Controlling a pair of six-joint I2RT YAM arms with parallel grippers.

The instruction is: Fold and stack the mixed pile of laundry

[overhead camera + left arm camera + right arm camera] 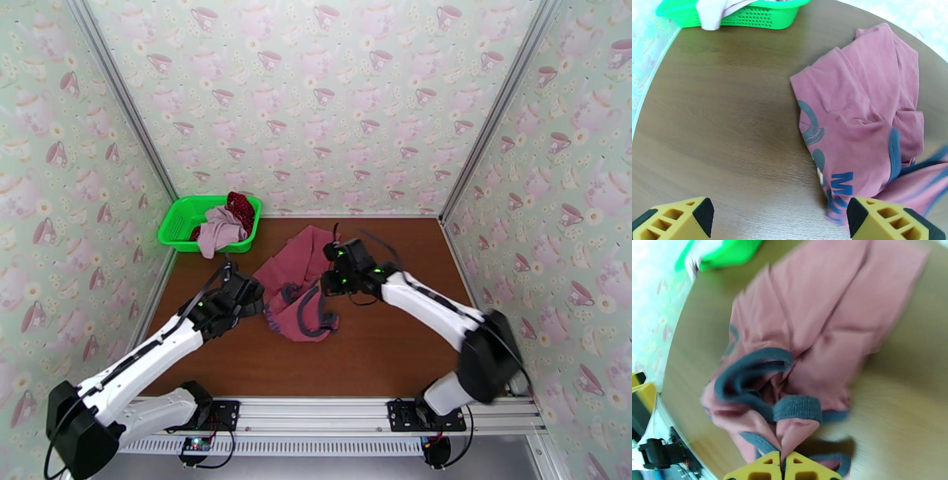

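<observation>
The dusty-red tank top [296, 284] lies crumpled mid-table, with dark trim and blue chest text [839, 183]. My right gripper [782, 463] is shut on a fold of it by a dark strap [798, 407], at the garment's right side [328, 284]. The left gripper [778, 213] is open just left of the tank top [861, 118], with only bare table between its fingers. A pale mauve-pink piece [220, 229] hangs over the rim of the green basket [178, 213], and the dark-red white-dotted cloth [241, 207] lies inside it.
The green mesh basket [762, 17] sits in the far left corner against the patterned walls. Brown tabletop [395, 347] lies bare to the right and in front of the tank top. A metal rail [332, 410] runs along the near edge.
</observation>
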